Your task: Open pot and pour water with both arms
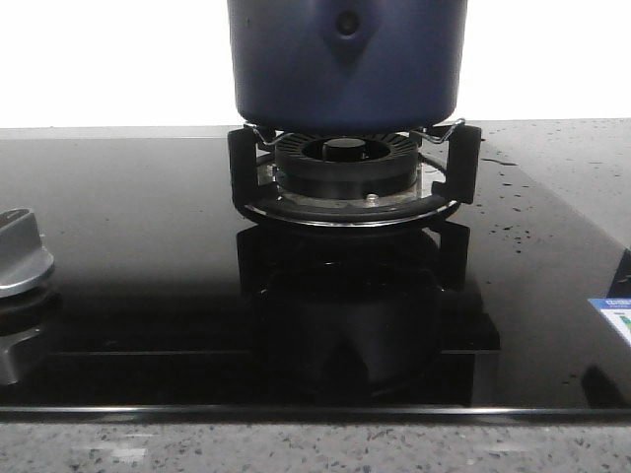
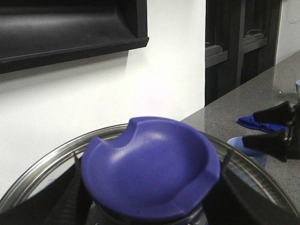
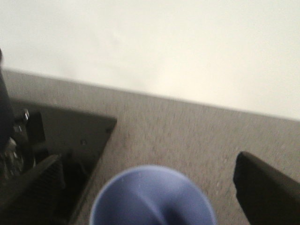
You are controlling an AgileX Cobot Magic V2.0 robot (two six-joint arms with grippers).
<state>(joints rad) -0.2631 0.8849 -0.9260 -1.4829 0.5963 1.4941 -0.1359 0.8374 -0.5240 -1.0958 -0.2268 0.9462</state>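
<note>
Both near white wall [image 3: 164, 47]: left gripper [image 2: 149, 192] closure unclear, right gripper [image 3: 147, 185] apart over counter [image 3: 187, 136].

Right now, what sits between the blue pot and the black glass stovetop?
In the front view, a round black burner sits there, ringed by the pan support whose prongs hold the pot above the stovetop.

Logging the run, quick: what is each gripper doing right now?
Left gripper: fingers on either side of the blue lid knob; contact cannot be told.
Right gripper: open, fingers straddling the pale blue cup, not touching it.
</note>
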